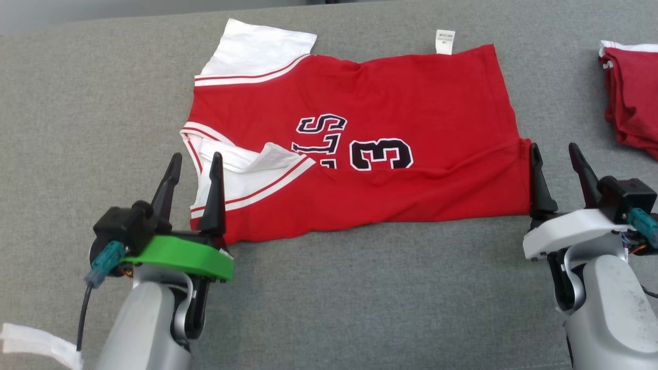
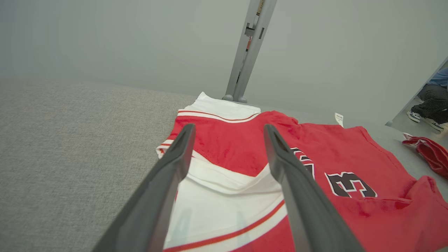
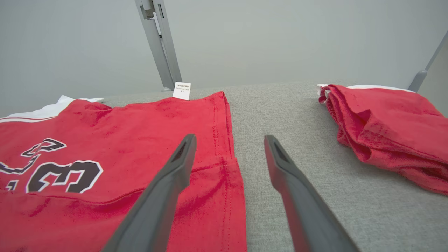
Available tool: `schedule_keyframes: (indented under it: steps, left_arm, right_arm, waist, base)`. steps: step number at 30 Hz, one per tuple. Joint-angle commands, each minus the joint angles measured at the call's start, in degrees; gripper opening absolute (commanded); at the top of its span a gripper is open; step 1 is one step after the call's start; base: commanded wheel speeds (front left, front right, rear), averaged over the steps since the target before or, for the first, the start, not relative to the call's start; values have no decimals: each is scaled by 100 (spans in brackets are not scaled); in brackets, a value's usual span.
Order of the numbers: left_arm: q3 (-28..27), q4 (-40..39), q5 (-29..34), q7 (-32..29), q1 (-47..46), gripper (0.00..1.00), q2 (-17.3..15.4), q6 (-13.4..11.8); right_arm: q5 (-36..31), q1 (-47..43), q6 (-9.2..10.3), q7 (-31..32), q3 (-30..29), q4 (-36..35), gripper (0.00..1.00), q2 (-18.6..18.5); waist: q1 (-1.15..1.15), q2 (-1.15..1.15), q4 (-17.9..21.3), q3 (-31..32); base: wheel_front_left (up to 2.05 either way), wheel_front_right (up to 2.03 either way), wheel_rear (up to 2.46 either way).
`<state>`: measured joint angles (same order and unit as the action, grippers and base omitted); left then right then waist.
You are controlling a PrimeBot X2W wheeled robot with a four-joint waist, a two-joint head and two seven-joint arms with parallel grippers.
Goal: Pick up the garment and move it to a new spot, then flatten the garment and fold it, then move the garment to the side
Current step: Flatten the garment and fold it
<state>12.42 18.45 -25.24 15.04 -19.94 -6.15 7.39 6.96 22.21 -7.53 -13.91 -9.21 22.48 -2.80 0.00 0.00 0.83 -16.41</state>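
Observation:
The garment (image 1: 360, 139) is a red jersey with white sleeves and a black number 3, lying folded over on the grey table, its near edge doubled back. My left gripper (image 1: 195, 162) stands open over the garment's near left white sleeve (image 2: 224, 206), nothing between its fingers. My right gripper (image 1: 558, 154) is open at the garment's near right corner (image 3: 217, 196), its left finger over the red hem and its right finger over bare table. A white label (image 1: 445, 41) sticks out at the far edge.
A second red garment (image 1: 632, 97) lies bunched at the right edge of the grey table (image 1: 360, 298). A grey metal post (image 2: 248, 52) rises behind the table. A white strip (image 1: 36, 344) lies at the near left. A person's legs (image 2: 432, 101) show far right.

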Motion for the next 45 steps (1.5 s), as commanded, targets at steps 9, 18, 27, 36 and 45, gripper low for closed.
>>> schedule_keyframes:
  steps: [9, 18, 27, 36, 45]
  left_arm:
    - [-188, 96, -509, -330, 999, 100, -183, -45]
    - [-306, 172, -1234, -1237, 1423, 100, -29, -168]
    - [-363, 376, -1647, -1566, 1105, 100, 99, -193]
    - [-541, 474, -1924, -1250, 771, 26, 112, -124]
    - [-332, 258, -1698, -823, 598, 0, 80, -54]
  right_arm:
    - [-166, -791, 9, 123, 137, -340, 100, -21]
    - [-79, -1134, 9, 345, 231, -467, 100, -22]
    - [-137, -998, 9, 472, 327, -484, 100, -21]
    - [-251, -786, 9, 562, 258, -427, 100, -20]
    - [-352, -461, 9, 866, 157, 99, 100, -21]
  waist:
    - [0, 0, -81, 506]
    - [0, 0, -3, 572]
    - [0, 0, 224, 380]
    - [0, 0, 298, 186]
    - [0, 0, 98, 113]
  base:
    - [0, 0, 0]
    - [0, 0, 0]
    - [0, 0, 0]
    - [0, 0, 0]
    - [0, 0, 0]
